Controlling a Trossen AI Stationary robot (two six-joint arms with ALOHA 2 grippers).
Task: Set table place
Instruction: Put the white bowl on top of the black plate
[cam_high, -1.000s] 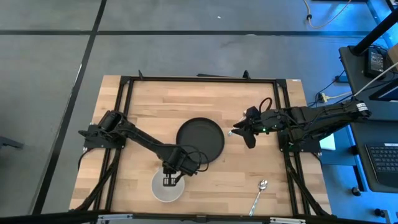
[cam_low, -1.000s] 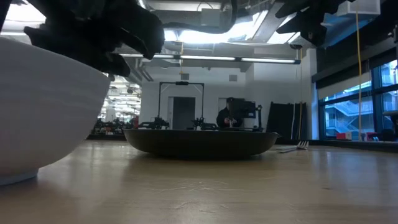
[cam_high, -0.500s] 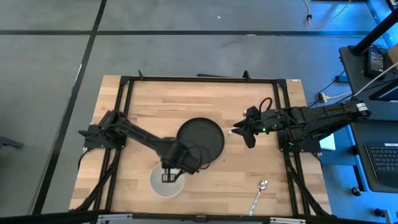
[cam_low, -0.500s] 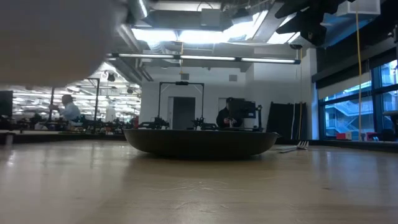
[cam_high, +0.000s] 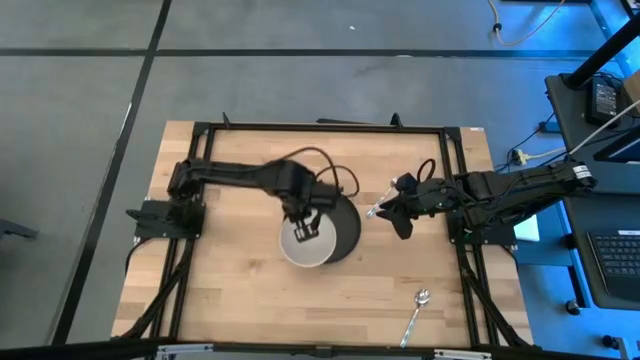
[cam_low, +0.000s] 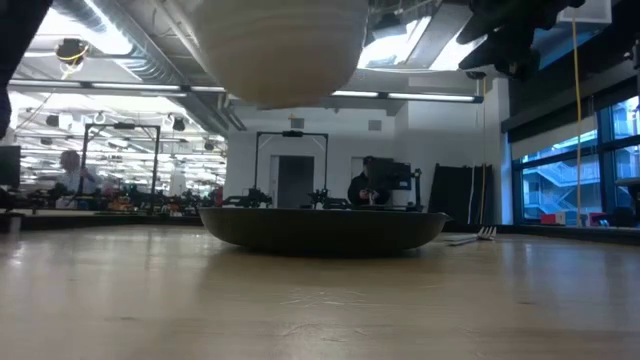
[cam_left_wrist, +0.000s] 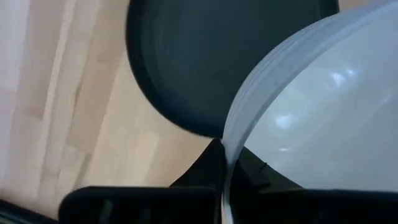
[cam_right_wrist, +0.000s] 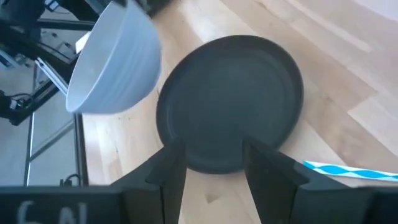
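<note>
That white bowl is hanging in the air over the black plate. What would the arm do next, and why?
Probably lower it. The left gripper pinches the bowl's rim and holds it clear above the plate, as the low view shows. It overlaps the plate's near edge, so a slight shift toward the centre first may help. The right gripper waits beside the plate.

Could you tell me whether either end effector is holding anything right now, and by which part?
The left end effector holds the white bowl by its rim, lifted above the black plate. The right end effector is open and empty.
</note>
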